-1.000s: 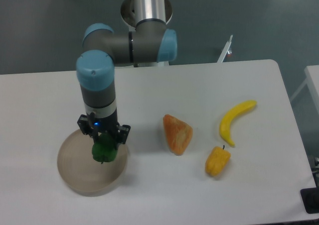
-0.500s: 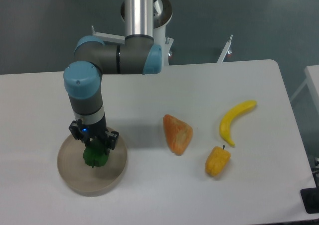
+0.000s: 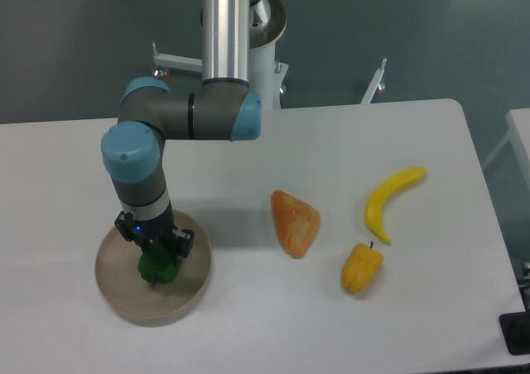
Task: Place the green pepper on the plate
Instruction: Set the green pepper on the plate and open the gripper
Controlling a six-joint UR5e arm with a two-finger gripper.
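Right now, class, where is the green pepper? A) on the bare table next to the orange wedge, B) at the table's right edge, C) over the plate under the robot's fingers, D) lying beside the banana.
C: the green pepper sits within the rim of the plate at the left, directly under the gripper, far from the banana.

The green pepper (image 3: 157, 267) is a deep, glossy green against the plate (image 3: 184, 294), which is a dull beige-grey. The table (image 3: 248, 324) is plain off-white. Over to the right, the banana (image 3: 391, 200) is bright yellow, the yellow-orange pepper (image 3: 362, 266) just that — warm yellow-orange — and the wedge-shaped piece (image 3: 295, 222) is mottled orange. The arm (image 3: 178, 117) is grey metal with pale blue caps; the gripper (image 3: 155, 246) is black.
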